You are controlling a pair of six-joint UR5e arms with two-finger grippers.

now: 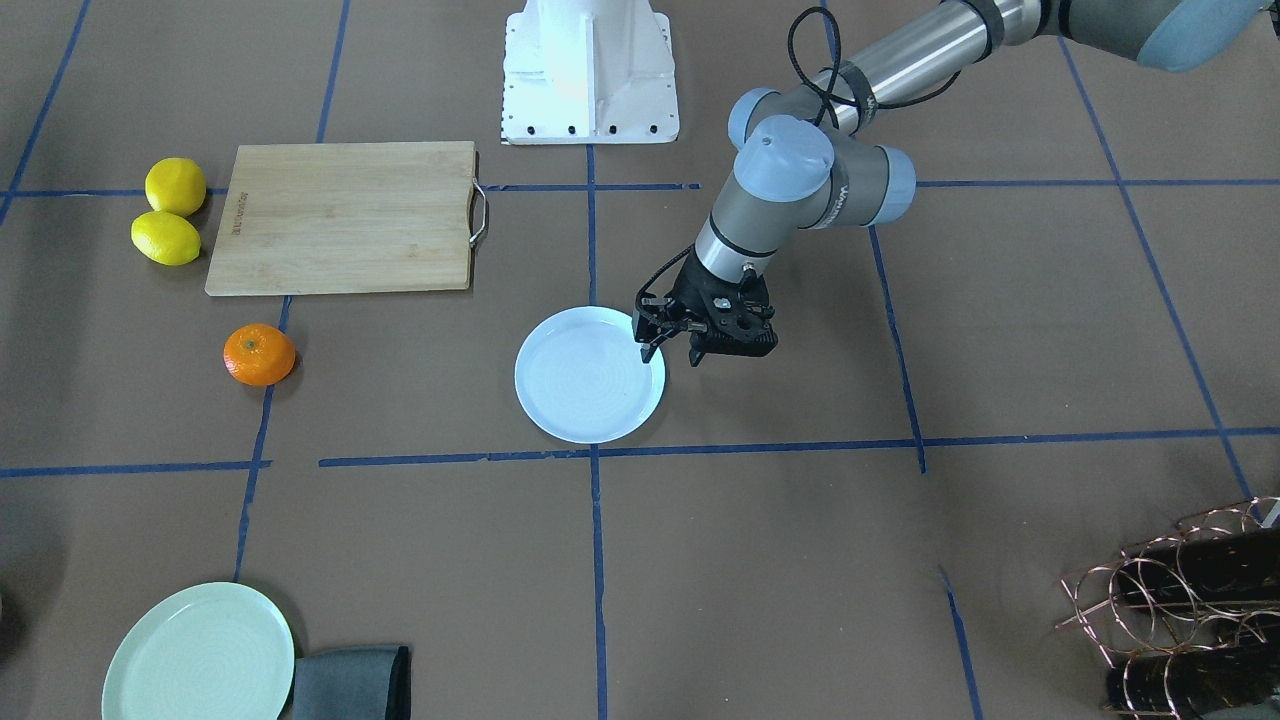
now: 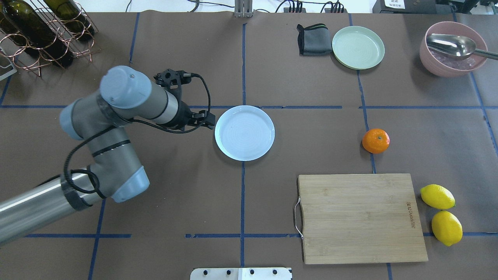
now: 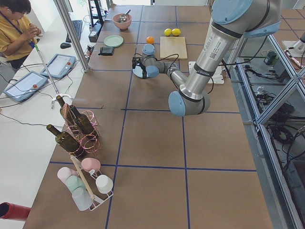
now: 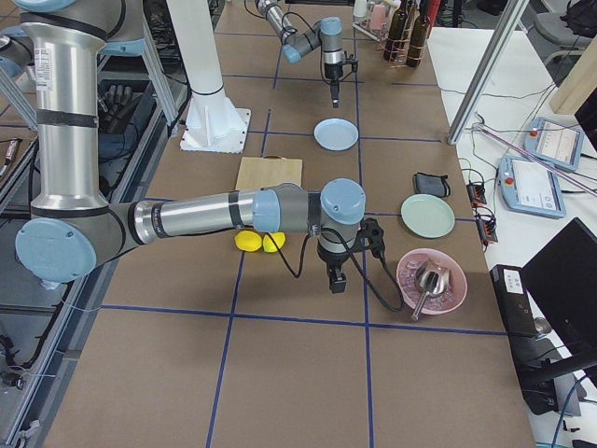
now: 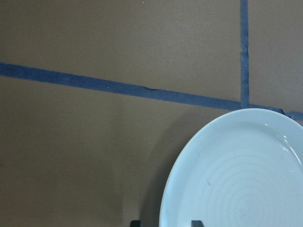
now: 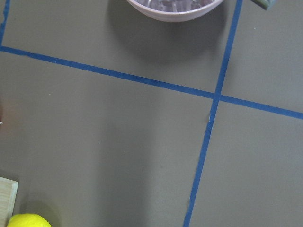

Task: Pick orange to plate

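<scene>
Now, the front-facing camera: the left gripper [image 1: 672, 350] hangs low at the edge of the plate [image 1: 585, 400], jaws parted. One finger [image 1: 648, 348] is over the rim and the other is outside it. Whether either touches the rim, I can't tell from here. The orange [image 1: 259, 354] sits on the table [image 1: 800, 560], well apart from the plate and near a corner of the cutting board [image 1: 345, 215]. Two lemons [image 1: 165, 238] lie at the board's far end.

Overhead next: the orange [image 2: 376, 140] rests on a blue tape line [image 2: 365, 116], between the cutting board and the mint-green plate [image 2: 358, 47]. The left gripper is just beside the white plate's rim.

Left wrist camera: the plate [image 5: 246, 179] fills the lower right. Two dark fingertips [image 5: 135, 222] peek in at the bottom edge, and the rim runs between them.

Right side view: the right gripper [image 4: 336, 280] points down over the table, between the lemons and the pink bowl [image 4: 431, 280]. Its jaws can't be judged from here.

Right wrist camera: the bowl's rim is at the top, a lemon in the bottom-left corner.
</scene>
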